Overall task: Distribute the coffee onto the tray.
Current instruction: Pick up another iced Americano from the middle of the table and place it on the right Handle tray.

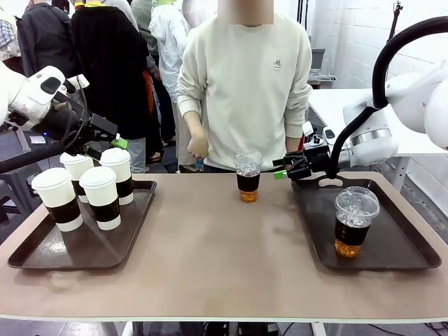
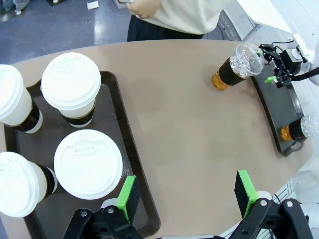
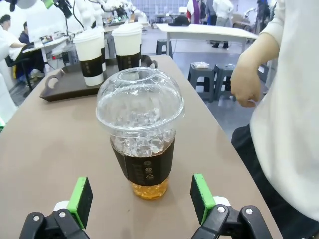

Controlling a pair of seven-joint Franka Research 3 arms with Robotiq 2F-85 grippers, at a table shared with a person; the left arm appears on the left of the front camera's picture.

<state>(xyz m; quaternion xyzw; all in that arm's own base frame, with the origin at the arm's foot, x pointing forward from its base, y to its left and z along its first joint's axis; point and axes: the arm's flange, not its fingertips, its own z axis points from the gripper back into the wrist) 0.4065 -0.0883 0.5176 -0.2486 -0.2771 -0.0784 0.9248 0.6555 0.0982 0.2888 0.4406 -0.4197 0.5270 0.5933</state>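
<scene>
Clear-domed iced coffee (image 1: 248, 176) stands on the surface just left of the right tray (image 1: 392, 241), which holds its twin (image 1: 353, 220). The right tool (image 1: 282, 168), wide open and empty, faces it, so the pickup seems in hand; closing round the sleeve should come next. Far left of that tray, the left tool (image 1: 115, 143), open and empty, hovers over four paper cups (image 1: 101, 196) on the left tray (image 1: 84, 253).

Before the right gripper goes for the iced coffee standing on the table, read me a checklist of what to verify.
1. Right gripper open: ok.
2. Iced coffee on the table upright, lid on: ok.
3. That cup centred between the gripper's pads, right wrist view: ok.
4. Person's hand apart from that cup: ok.
5. Bare room on right tray beside second iced coffee: ok.
6. Lid pressed on tight: cannot tell.
</scene>
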